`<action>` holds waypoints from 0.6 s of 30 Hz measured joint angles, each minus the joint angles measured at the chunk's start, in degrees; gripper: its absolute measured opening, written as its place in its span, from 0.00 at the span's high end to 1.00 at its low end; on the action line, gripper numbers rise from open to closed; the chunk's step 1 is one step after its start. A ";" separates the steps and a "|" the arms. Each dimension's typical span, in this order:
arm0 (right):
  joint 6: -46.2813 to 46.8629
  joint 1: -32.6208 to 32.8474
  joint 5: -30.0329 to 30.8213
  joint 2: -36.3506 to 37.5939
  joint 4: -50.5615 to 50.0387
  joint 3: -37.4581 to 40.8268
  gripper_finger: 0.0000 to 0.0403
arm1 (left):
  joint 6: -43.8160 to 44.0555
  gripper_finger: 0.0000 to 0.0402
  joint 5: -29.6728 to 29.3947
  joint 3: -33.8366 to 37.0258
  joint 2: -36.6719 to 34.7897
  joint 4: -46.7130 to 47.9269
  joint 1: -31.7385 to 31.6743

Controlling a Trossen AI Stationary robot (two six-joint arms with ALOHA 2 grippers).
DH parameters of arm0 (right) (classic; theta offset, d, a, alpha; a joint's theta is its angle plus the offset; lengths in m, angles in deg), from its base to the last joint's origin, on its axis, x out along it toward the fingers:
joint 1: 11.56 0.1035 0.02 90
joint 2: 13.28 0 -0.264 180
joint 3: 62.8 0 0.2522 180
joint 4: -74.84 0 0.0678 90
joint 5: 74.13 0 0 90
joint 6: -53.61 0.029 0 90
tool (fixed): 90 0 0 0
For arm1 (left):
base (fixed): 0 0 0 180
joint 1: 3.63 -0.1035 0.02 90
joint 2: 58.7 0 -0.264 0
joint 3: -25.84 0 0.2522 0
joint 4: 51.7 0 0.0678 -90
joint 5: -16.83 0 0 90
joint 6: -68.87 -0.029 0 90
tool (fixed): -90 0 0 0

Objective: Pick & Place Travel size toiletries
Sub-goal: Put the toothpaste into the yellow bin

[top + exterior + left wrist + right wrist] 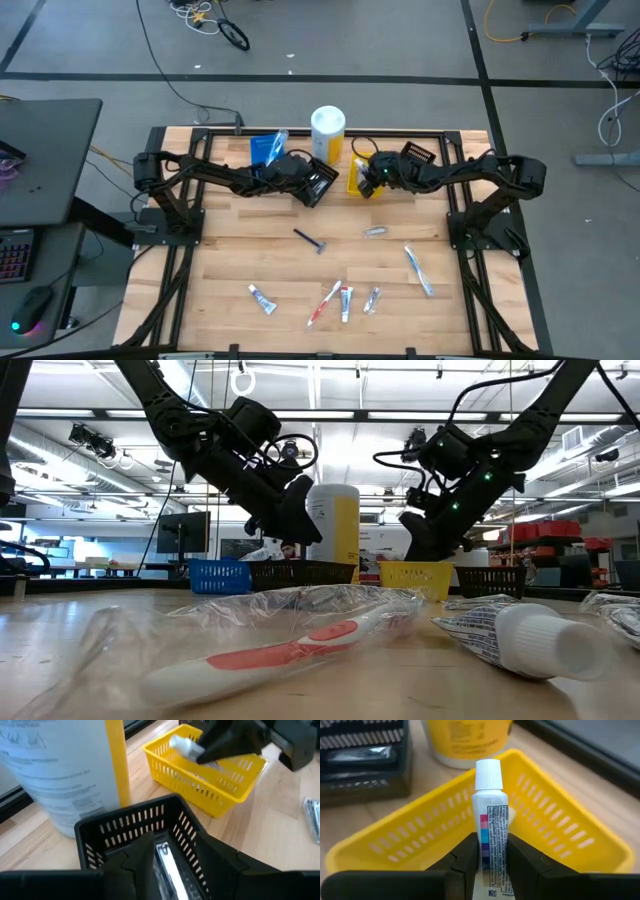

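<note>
My right gripper [490, 842] is shut on a white tube [490, 795] with a white cap and coloured stripes. It hangs over the yellow bin [560, 785] at the table's far middle [357, 180]. My left gripper [172, 842] stands open just above the black bin [130, 812], beside the yellow bin. A silvery wrapped item [167, 862] shows between its fingers, down in the bin; the fingers do not seem to touch it. Loose toiletries lie on the near half: a dark razor [310, 240], a silver tube [375, 231], a pale-blue toothbrush [418, 270] and a red toothbrush [323, 303]. My right gripper pinches the tube's printed body [496, 827] between its two fingers, back from the cap. The fingers slant down from the table's right side, and the tube lies along them. The capped end [488, 772] sticks out past the fingertips. The tube is lifted clear above the yellow bin.
A tall white-and-yellow cylinder [328, 130] stands at the far edge behind the two bins. A blue bin [268, 148] sits to its left, a second black bin [418, 153] to its right. Small tubes [262, 298] [346, 302] [372, 299] lie near the front edge.
</note>
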 joint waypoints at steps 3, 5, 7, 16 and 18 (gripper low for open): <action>-2.60 0.49 -1.70 0.00 0.15 0.00 0.75 | -0.01 0.62 0.16 0.03 0.00 -4.86 0.04; -3.85 0.31 0.04 0.00 0.58 0.00 0.75 | -0.39 0.62 1.05 0.01 0.00 -7.75 0.27; -2.30 0.27 4.09 0.00 2.06 0.00 0.75 | -0.93 0.62 1.59 0.01 0.00 -9.16 0.42; -2.15 0.12 1.42 0.02 1.63 0.00 0.75 | -1.31 0.62 2.01 0.03 0.02 -6.28 0.50; -0.97 0.12 1.48 0.02 1.81 0.00 0.75 | -1.84 0.62 1.97 0.02 0.00 -6.74 0.50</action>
